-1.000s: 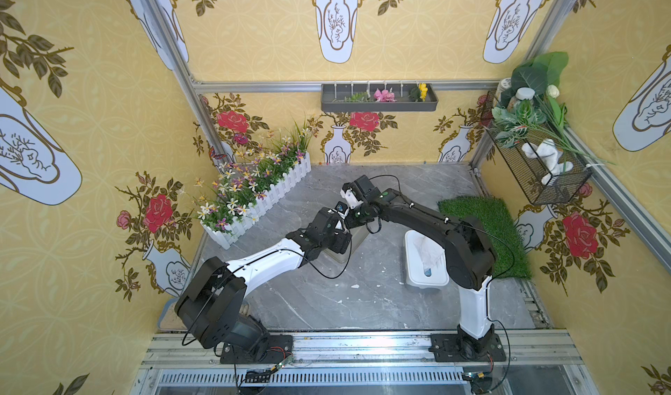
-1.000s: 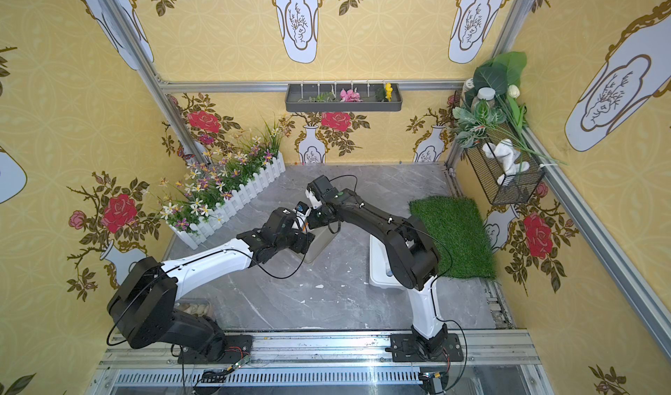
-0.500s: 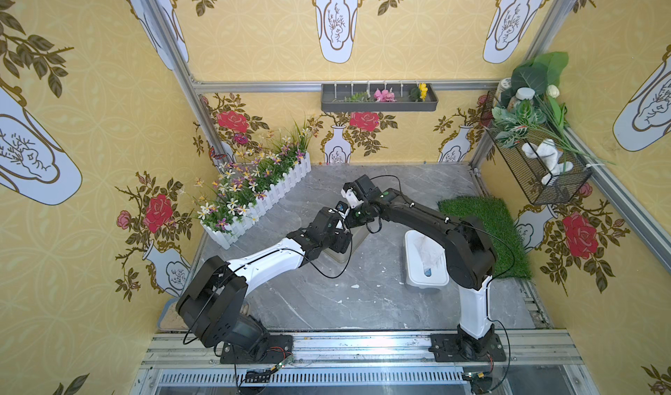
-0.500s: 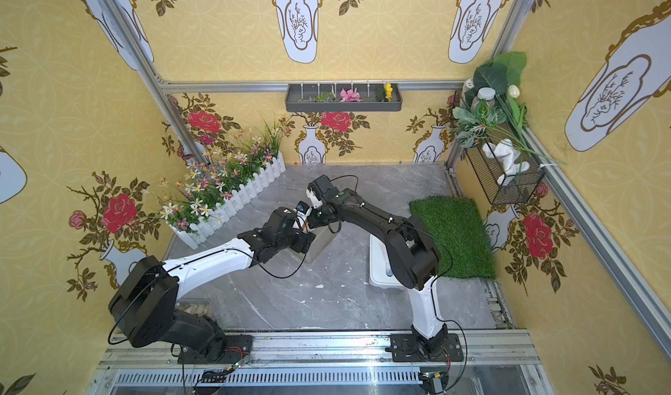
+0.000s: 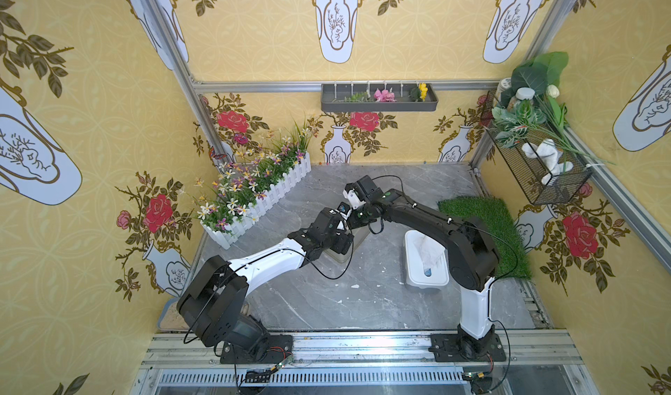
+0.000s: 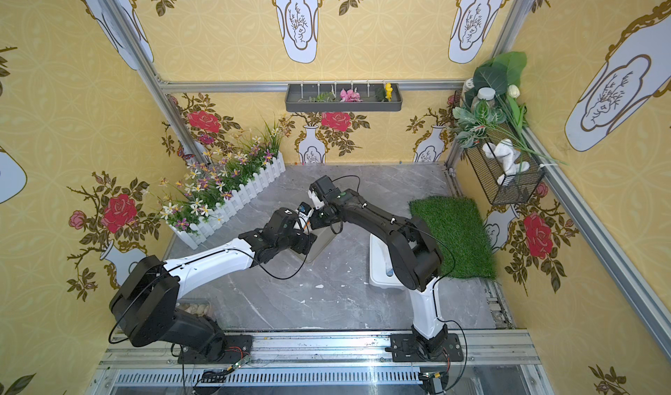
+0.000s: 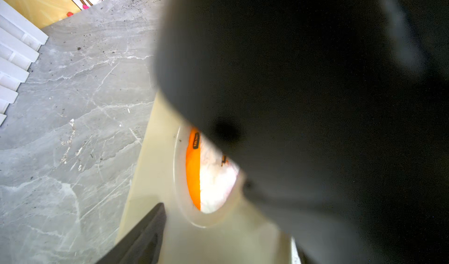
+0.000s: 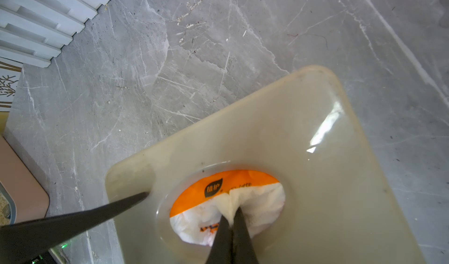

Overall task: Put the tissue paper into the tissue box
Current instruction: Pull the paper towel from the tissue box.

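Observation:
The tissue box (image 5: 358, 237) is beige with a round hole in its lid and stands mid-floor under both wrists; it shows in both top views (image 6: 321, 243). Through the hole I see the tissue paper (image 8: 263, 201), a white wad in an orange-and-white pack, which also shows in the left wrist view (image 7: 215, 186). My right gripper (image 8: 233, 214) is shut on a pinch of the white tissue inside the hole. My left gripper (image 5: 341, 246) straddles the box with its jaws wide. One of its fingers (image 7: 145, 236) lies against the box's edge; the right arm hides the other finger.
A white picket planter with flowers (image 5: 261, 197) lines the left side of the floor. A white tub (image 5: 425, 269) holding crumpled paper stands to the right, beside a green turf mat (image 5: 486, 229). A wire basket (image 5: 541, 173) hangs on the right wall.

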`<state>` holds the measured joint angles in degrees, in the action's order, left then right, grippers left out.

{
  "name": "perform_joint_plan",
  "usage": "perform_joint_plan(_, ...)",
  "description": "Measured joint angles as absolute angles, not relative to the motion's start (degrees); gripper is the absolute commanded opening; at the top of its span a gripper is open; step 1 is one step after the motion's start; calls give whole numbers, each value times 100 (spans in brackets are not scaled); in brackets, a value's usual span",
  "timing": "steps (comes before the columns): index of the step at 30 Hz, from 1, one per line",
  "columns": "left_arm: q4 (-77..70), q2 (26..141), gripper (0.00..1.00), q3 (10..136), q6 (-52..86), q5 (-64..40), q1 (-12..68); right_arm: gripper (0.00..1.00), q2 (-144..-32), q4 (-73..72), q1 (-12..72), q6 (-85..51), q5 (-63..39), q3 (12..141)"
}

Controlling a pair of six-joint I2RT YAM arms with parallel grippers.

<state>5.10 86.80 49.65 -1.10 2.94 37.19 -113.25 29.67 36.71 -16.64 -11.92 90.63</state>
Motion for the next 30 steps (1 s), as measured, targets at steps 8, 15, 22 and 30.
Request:
perform_joint_plan(8, 834, 8368, 87, 4845, -274, 381, 3701, 0, -10357, 2359, 3411, -1975, -1326, 9019)
perform_joint_plan(15, 2016, 7839, 91, 4777, -25, 386, 3577, 6, -10132, 1636, 3406, -2071, -1376, 9131)
perform_joint_plan(22, 2477, 7413, 93, 5072, 132, 401, 3153, 31, -10237, 2025, 3533, -1925, -1337, 9258)
perform_joint_plan(30, 2574, 7677, 93, 5282, 132, 158, 2698, 33, -10051, 2558, 3892, -1702, -840, 8949)
